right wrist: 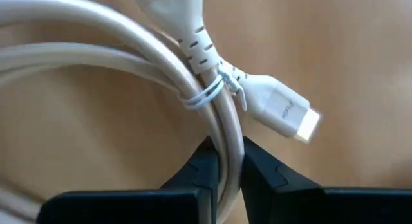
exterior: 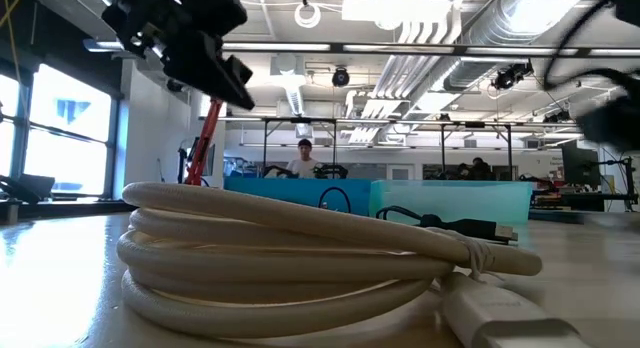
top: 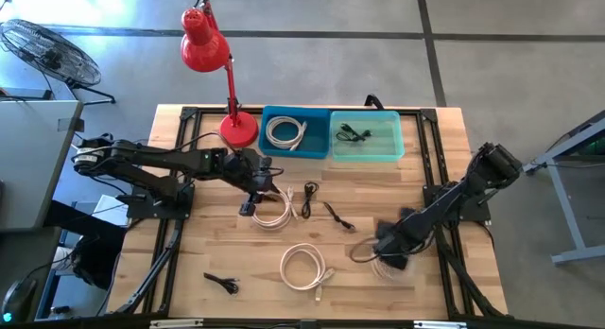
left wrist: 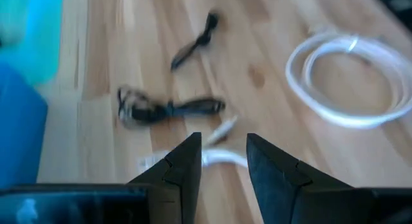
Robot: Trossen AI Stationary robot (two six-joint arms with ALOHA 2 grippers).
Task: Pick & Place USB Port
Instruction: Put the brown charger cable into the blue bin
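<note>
My right gripper (right wrist: 223,152) is shut on a coiled white cable (right wrist: 116,50), which lies near the table's right side (top: 388,266). A white tie binds the coil, and its white plug (right wrist: 283,114) sticks out beside the fingers. My left gripper (left wrist: 223,147) is open and hovers over another white cable (top: 276,214) at mid-table; a bit of that cable (left wrist: 222,157) shows between its fingers, untouched. A third white coil (top: 304,268) lies flat near the near edge and fills the low view (exterior: 300,248). My right gripper pinches the white cable's bundled strands (right wrist: 225,130) between its two fingers, just beside the white tie and the plug. The fingers lie across the strands. Whether the coil is off the table, I cannot tell.
Black cables lie at mid-table (top: 309,199), (top: 337,216) and near the near-left edge (top: 222,284). At the far edge stand a blue bin (top: 295,154) holding a white cable, a teal bin (top: 367,156) holding a black cable, and a red lamp (top: 238,129).
</note>
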